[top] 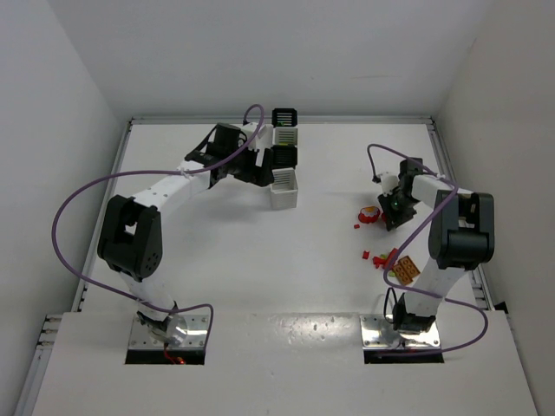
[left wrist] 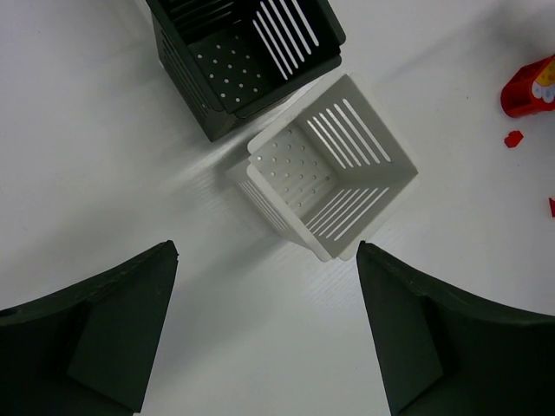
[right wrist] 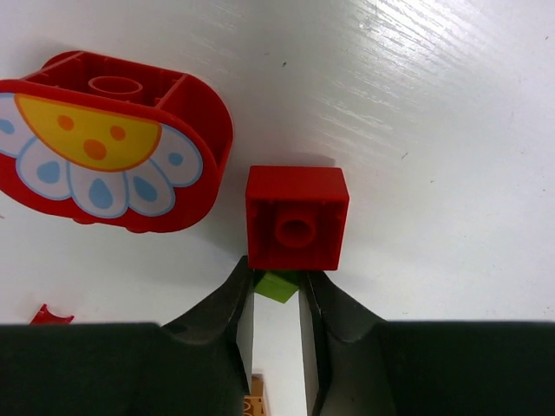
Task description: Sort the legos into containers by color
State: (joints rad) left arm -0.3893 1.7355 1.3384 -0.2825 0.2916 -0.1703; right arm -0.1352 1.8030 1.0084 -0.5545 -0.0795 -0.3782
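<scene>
Although a red brick (right wrist: 297, 218) partly hides it, the right jaws pinch a green brick (right wrist: 277, 287); the left jaws stand wide and empty over a white bin (left wrist: 303, 165).

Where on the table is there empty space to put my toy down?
The big bare middle, between the bins and the legos. Also the front strip between the left base and the right base. It's crowded on the right, where the right gripper pinches a green lego among them, and at the back, where the open left gripper hangs by the bins.
</scene>
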